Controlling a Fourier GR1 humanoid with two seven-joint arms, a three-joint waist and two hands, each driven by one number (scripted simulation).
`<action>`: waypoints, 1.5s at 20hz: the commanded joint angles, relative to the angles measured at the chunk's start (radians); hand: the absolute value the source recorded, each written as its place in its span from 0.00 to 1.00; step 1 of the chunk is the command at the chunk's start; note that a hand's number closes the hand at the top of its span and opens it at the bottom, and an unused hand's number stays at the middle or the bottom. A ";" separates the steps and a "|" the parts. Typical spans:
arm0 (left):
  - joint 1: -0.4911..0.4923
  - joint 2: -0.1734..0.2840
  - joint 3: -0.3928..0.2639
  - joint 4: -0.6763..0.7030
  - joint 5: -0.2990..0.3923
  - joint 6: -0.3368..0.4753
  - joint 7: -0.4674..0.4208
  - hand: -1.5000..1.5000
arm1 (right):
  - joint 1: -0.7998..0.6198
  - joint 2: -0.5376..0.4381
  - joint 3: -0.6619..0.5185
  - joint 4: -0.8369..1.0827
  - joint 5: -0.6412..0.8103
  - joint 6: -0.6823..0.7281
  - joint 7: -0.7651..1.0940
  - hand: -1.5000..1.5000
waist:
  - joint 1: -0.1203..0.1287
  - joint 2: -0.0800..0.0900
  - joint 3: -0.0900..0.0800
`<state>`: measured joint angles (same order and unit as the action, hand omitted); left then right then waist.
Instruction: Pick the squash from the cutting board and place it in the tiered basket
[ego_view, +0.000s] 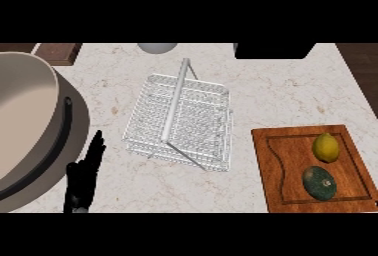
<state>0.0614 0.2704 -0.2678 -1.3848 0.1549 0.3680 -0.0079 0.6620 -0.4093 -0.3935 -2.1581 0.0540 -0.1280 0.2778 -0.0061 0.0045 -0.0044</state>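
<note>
Head view shows only the left hand (83, 180), low at the left, fingers straight and holding nothing, beside a big beige bowl (33, 125). To its right stands the white wire tiered basket (179, 120). Farther right, on the wooden cutting board (277, 165), the dark green squash (319, 183) lies just below a yellow lemon (325, 147).

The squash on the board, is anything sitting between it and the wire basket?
No. Only bare counter lies between the squash on the cutting board and the tiered basket. The lemon sits behind the squash, off that path.
</note>
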 joint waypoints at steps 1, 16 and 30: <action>0.009 -0.012 0.003 0.021 -0.005 -0.005 -0.040 0.50 | 0.074 -0.063 0.052 -0.127 0.178 0.015 0.208 0.00 | 0.014 0.003 0.000; -0.009 -0.064 0.003 0.039 -0.048 -0.007 -0.028 0.50 | -0.308 0.003 0.471 -0.068 0.784 0.130 0.750 0.00 | 0.015 -0.003 0.003; -0.023 -0.032 0.102 0.046 -0.051 -0.100 -0.015 0.50 | -0.389 0.157 0.534 0.110 0.861 0.205 0.752 0.00 | 0.003 -0.005 0.004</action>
<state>0.0686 0.2345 -0.2110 -1.3898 0.1005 0.3090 0.0100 0.2419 -0.2960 0.1182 -2.0591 0.8761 0.0857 1.0235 0.0026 0.0002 -0.0002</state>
